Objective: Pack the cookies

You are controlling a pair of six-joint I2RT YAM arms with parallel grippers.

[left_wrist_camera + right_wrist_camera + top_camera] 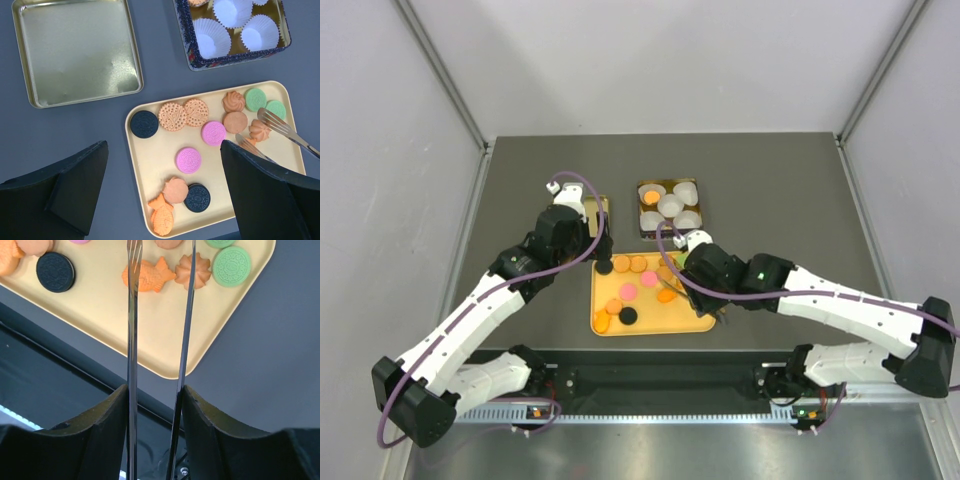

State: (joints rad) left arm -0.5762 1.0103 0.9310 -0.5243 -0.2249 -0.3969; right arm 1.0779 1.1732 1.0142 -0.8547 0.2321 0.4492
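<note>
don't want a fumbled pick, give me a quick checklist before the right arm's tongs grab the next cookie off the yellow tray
1. right gripper shut on thin metal tongs: ok
2. tong arms apart, nothing held: ok
3. tongs centred on one cookie: cannot tell; they overlap the orange fish-shaped biscuit and the orange swirl biscuit
4. empty white pleated paper cups in the blue-rimmed tin: ok
5. left gripper open, holding nothing: ok
</note>
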